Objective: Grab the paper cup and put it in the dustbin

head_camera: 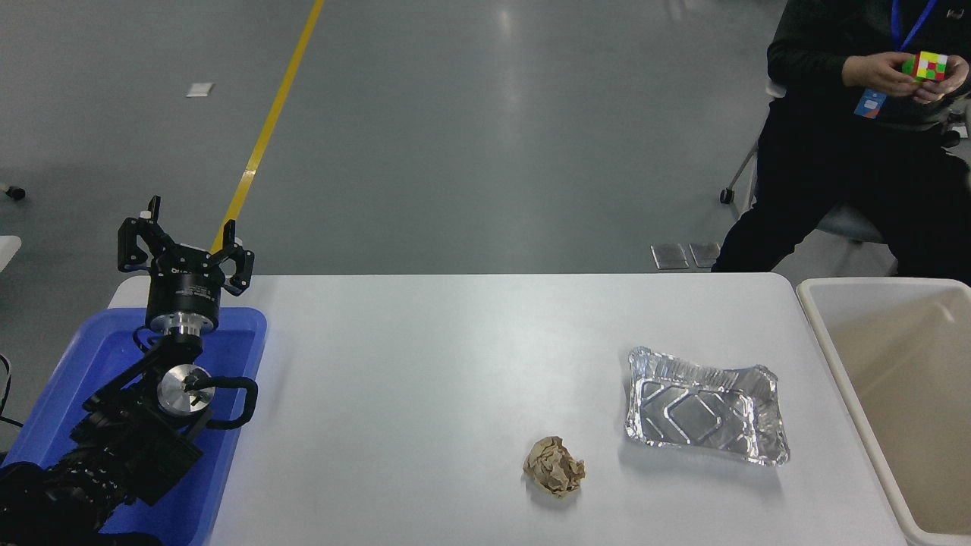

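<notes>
White table (425,364) fills the lower half of the frame; grey floor with a yellow line beyond it.

Dustbin (831,356), beige, large, at the right edge of the frame, hard against the table's right side. Interior looks bare as far as it shows; its lower part is cut off by the frame edge.

Person seated at upper right, well back from the table, hands (903,76) busy with a coloured puzzle cube (929,66). No part in the work.

Blue tray (243,334) at lower left, on the table's left end.

Left arm parked over the blue tray; left gripper (186,246) points up and away, fingers spread apart, nothing between them.

Right arm and gripper: not in the frame.

Foil tray (705,409), silver, empty, centre-right of the table.

Crumpled brown paper ball (554,465), lower centre, left of the foil tray and apart from it.

Paper cup: not visible anywhere, not on the table, not in the blue tray, not in the seen part of the bin.

Judgement: either the cup lies in the hidden part of the bin and the task is done, or it has not yet been set out. Cannot tell which. If it is still to come, the next move calls for the right arm to enter from the right, locate the cup, and grasp it at the rim or wall before carrying it right to the bin.
</notes>
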{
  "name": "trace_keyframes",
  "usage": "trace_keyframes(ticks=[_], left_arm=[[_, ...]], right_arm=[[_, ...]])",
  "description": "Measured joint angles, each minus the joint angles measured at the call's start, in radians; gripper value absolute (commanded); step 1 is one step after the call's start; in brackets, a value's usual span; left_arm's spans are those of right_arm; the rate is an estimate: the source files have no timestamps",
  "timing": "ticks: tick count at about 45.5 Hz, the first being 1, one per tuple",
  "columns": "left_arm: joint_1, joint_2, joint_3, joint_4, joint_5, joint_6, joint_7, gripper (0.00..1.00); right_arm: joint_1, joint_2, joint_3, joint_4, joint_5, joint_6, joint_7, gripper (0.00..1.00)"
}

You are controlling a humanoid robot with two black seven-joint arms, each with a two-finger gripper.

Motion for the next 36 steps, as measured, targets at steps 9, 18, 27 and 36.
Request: trace_keyframes(ticks=[9, 18, 27, 36], left_arm=[[0.0, 0.0, 0.0, 0.0, 0.0, 0.0, 0.0, 0.99], [0.0, 0.0, 0.0, 0.0, 0.0, 0.0, 0.001, 0.99], [0.0, 0.0, 0.0, 0.0, 0.0, 0.0, 0.001, 0.99], [0.0, 0.0, 0.0, 0.0, 0.0, 0.0, 0.001, 0.99]], right_arm=[[0.274, -0.075, -0.226, 0.247, -0.105, 0.049, -0.002, 1.0], [0.528, -0.046, -0.495, 0.389, -0.152, 0.132, 0.001, 1.0], [0.735, 0.094, -0.794, 0.474, -0.171, 0.21, 0.027, 1.0], [0.887, 0.222, -0.976, 0.568, -0.178, 0.328, 0.083, 1.0]])
